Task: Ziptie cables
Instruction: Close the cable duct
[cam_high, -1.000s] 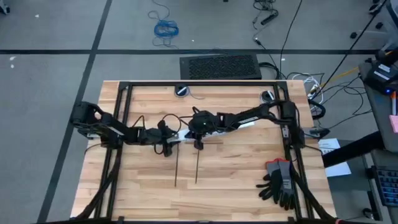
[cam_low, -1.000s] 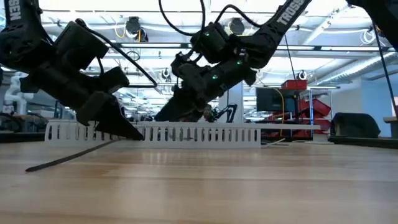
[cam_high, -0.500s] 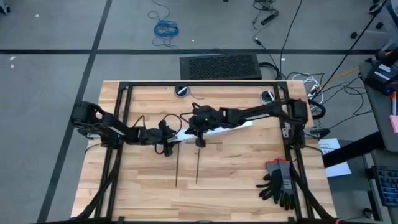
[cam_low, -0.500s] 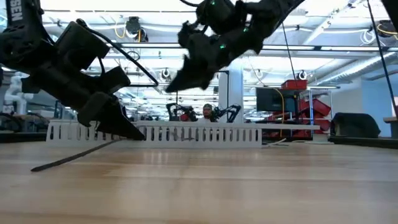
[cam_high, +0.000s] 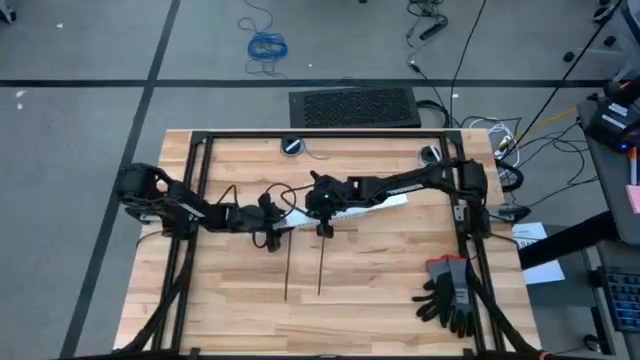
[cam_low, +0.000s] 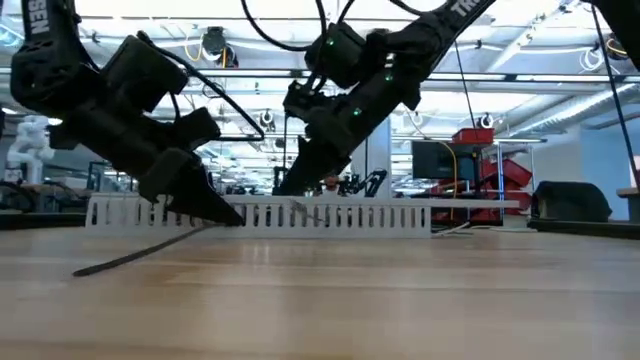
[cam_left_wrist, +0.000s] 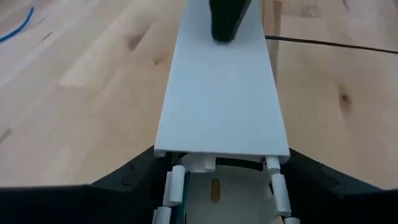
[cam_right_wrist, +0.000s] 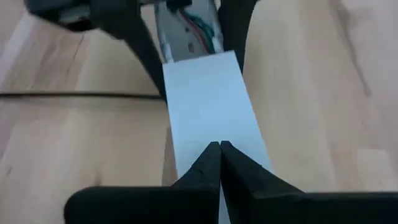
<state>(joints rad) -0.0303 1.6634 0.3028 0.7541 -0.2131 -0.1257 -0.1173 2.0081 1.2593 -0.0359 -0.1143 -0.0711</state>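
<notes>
I have both arms meeting over the middle of the desk (cam_high: 380, 270). The long white slotted strip (cam_low: 350, 215) runs past both sets of fingers. My left fingers (cam_left_wrist: 124, 180) straddle the strip partway along and look clamped on it, one finger against each side. My right fingers (cam_right_wrist: 205, 168) are closed tip to tip with nothing between them. They point down on the flat lid (cam_left_wrist: 221, 93) a little way along from the left fingers.

The cables (cam_right_wrist: 194, 30) lie in the strip's channel. They show only past the lid's end, between the left fingers, so I judge they must come out of the strip before any tie goes round them.

To do this step well I would hold the left grip steady and work the right tips slowly. A sideways shove could skew the strip or pull it out of the clamp.

The two zipties (cam_high: 287, 272) lie flat on the desk, nearly parallel. One starts just beside the left fingers and the other just beside the right, and both run away from the strip. Neither is held. They are thin and flat on the wood, so I expect them to be awkward to pinch.

A pair of gloves (cam_high: 448, 290) sits well apart from the right fingers, clear of the work. The lid and the left fingers hide most of the cables.
</notes>
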